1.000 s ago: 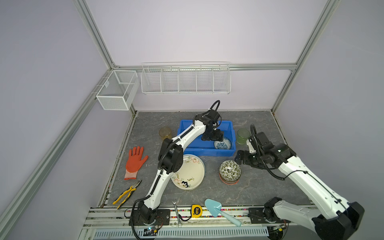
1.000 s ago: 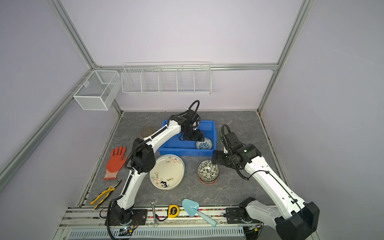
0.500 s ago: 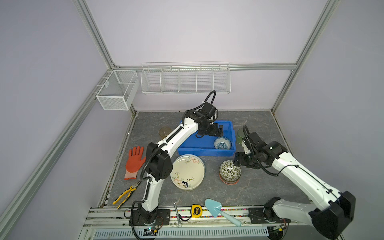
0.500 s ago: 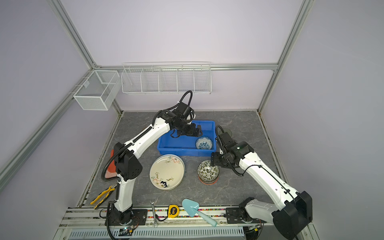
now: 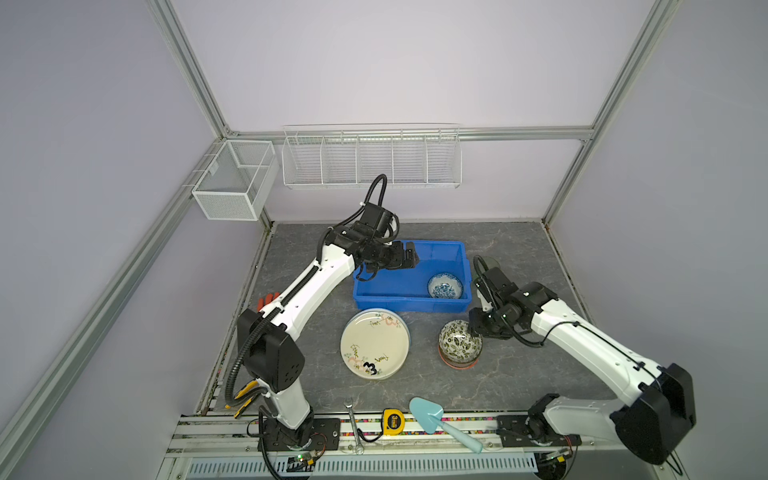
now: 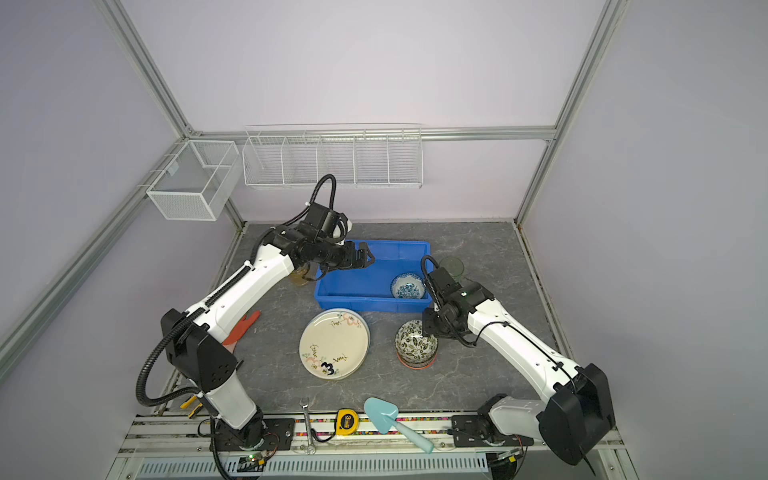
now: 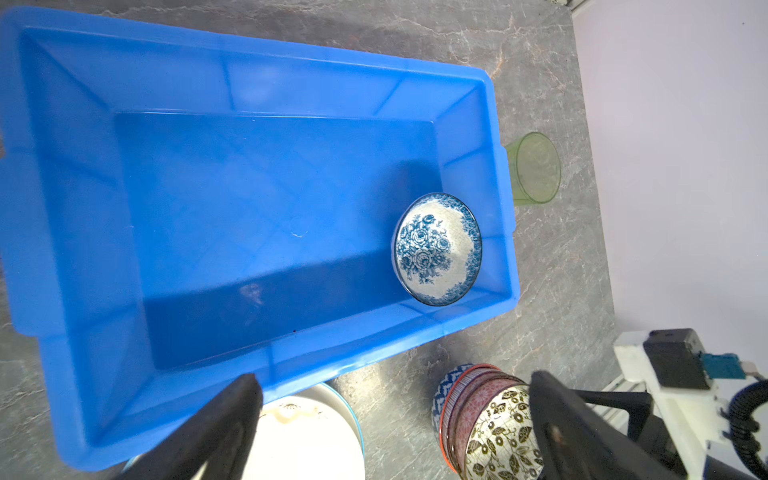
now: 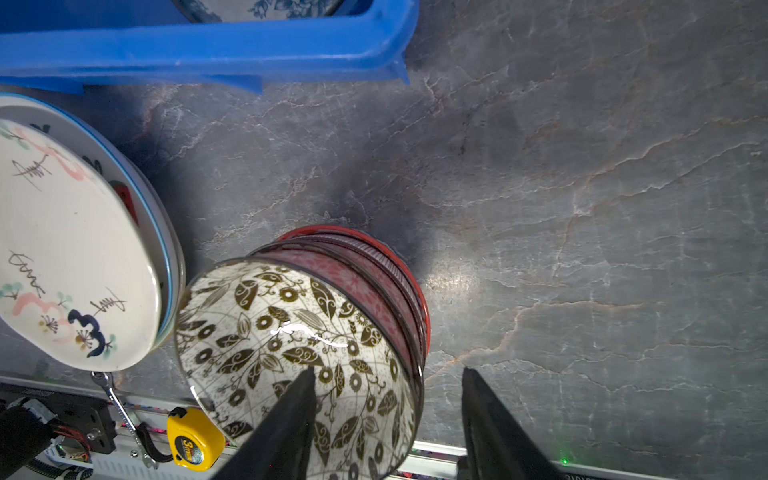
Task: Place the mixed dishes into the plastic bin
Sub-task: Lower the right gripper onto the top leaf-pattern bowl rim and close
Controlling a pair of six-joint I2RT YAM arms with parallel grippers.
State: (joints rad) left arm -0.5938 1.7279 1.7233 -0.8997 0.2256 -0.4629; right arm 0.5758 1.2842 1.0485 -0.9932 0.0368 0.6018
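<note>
The leaf bowl [image 8: 291, 332] tops a nested stack [image 8: 399, 282] on the worktop [image 5: 519, 365], five o'clock of the blue bin [image 5: 390, 291]. Right gripper [image 8: 387, 372] jaws straddle its rim, half-wide, unclamped. It looks glazed, slippery and brittle: pinch the wall firmly. Left gripper [image 5: 404, 258] jaws gape empty over the bin.

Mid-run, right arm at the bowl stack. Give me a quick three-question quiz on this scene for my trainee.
1. True or false: the blue bin holds two bowls.
2. The right gripper has a finger on each side of the rim of: A) the leaf-pattern bowl; B) a glass cup; C) a plate.
3. Fill in: the left gripper hovers above the bin with jaws ____.
Key: 1 false, only the blue-white bowl is inside; 2 A; 3 open.
</note>
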